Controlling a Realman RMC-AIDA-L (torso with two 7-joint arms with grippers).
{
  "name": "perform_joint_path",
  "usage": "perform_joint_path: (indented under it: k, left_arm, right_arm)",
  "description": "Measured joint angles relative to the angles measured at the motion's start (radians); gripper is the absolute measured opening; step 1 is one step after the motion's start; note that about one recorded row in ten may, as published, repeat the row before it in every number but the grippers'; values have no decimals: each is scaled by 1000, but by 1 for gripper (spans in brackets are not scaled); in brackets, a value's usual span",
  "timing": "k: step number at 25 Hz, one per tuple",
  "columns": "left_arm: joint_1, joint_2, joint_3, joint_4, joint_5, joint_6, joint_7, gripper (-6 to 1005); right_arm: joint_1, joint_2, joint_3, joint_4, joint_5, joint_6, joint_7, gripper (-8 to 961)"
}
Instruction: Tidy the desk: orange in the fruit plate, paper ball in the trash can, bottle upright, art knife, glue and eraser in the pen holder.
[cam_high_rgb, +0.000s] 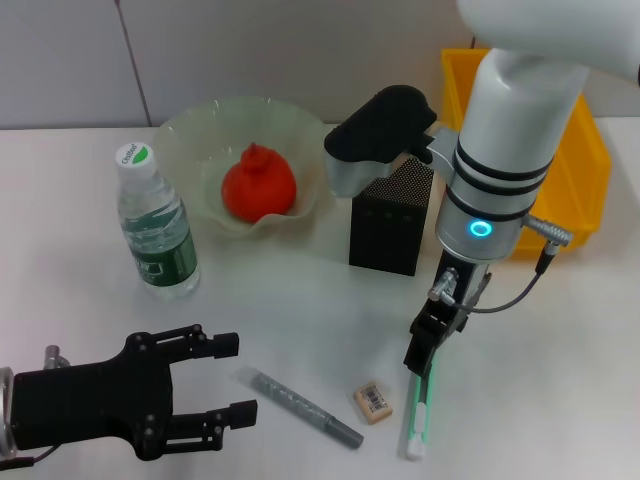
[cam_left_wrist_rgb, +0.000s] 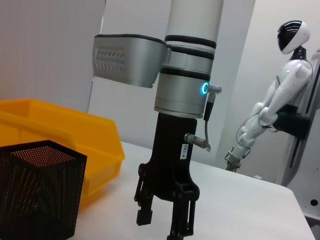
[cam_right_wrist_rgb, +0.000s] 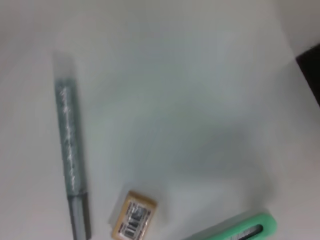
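White desk (cam_high_rgb: 300, 320) is carrying everything. Yellow trash can (cam_high_rgb: 580, 180) is sitting far right; the fruit plate (cam_high_rgb: 190, 140), far centre, is holding the orange (cam_high_rgb: 258, 183). The bottle (cam_high_rgb: 155, 225) is standing upright at left, and the black mesh pen holder (cam_high_rgb: 390, 220) is standing at centre. Right pincer (cam_high_rgb: 428, 345) is hovering, fingers widely parted, over the green art knife (cam_high_rgb: 418, 410). Left pincer (cam_high_rgb: 235, 375) is resting near left, fingers wide. The glue (cam_high_rgb: 300, 405) and eraser (cam_high_rgb: 372, 401) are lying between them.

orange (cam_high_rgb: 258, 184) in plate (cam_high_rgb: 190, 135) | bottle (cam_high_rgb: 155, 225) left | eraser (cam_high_rgb: 372, 402) maybe touching nothing
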Motion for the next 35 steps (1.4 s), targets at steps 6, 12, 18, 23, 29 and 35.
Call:
perform_joint_path:
  k: [6, 12, 18, 23, 29, 35]
  left_arm:
    - [-5, -3, -5, 0, 0, 0, 2, 780]
    - [-5, -4, -5, 0, 0, 0, -1, 780]
    - [-6, -5, -5, 0, -4, 0, 4, 780]
    - [-8, -7, -2, 0, -6, 0, 6, 780]
    - [-11, -7, -2, 0, -8, 0, 8, 779]
    - [-18, -7, -5, 0, -8, -1, 8, 779]
  right_arm:
    - [9, 0, 4, 18, 5, -10, 106, 774]
    - [12, -1, 13, 54, 92, -16, 171, 773]
    - [17, -2, 5, 94, 84, 5, 173, 773]
    - [11, -1, 0, 101, 60, 22, 174, 772]
    - [4, -1, -2, 103, 56, 51, 174, 772]
    - [3, 0, -28, 102, 56, 72, 174, 771]
